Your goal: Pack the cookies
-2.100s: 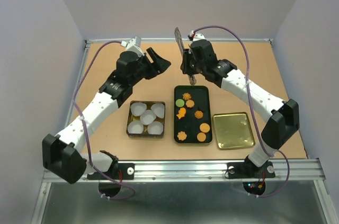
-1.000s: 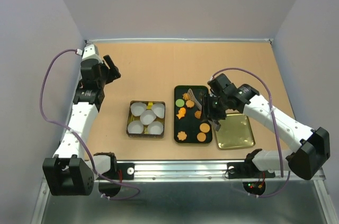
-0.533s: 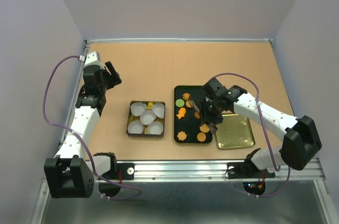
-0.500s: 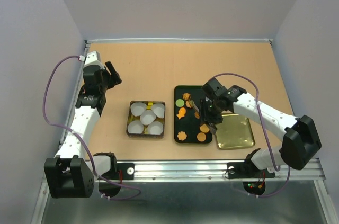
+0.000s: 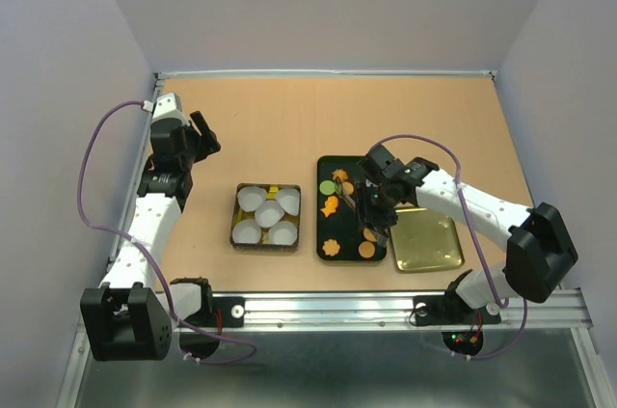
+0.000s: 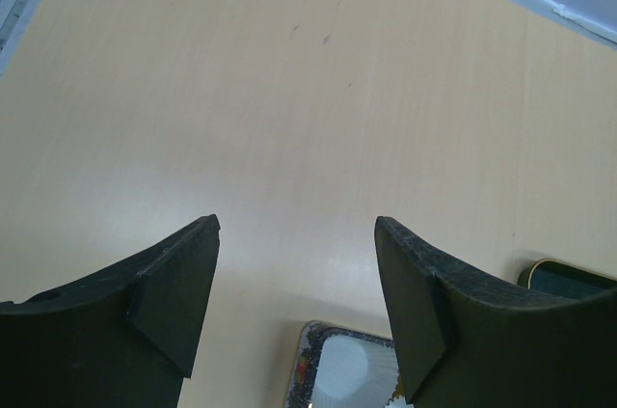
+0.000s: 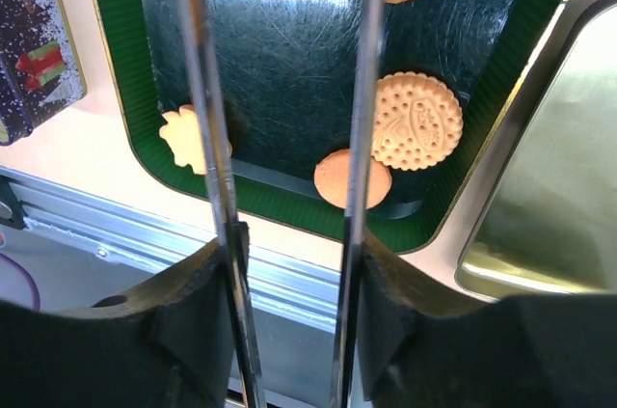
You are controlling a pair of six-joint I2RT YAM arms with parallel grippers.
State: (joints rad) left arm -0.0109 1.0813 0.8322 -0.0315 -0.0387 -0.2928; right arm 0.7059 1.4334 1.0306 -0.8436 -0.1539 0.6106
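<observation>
Hovering my right fingers (image 7: 289, 278) over the dark green tray (image 7: 289, 61) right now, and they're clamping snugly around the handles of a pair of metal tongs (image 7: 205, 138). The two blades are running side by side with a gap between them, and the tips are going out of my wrist view, so I can't tell what's there. The cookies (image 7: 416, 121) are lying on that tray. A gold tray (image 7: 549, 186) is sitting just to its right, and a tin (image 5: 235, 227) of white paper cups (image 5: 270, 212) to its left. My left fingers (image 6: 297, 234) are hanging wide open above the bench (image 6: 289, 90), gripping nothing.
</observation>
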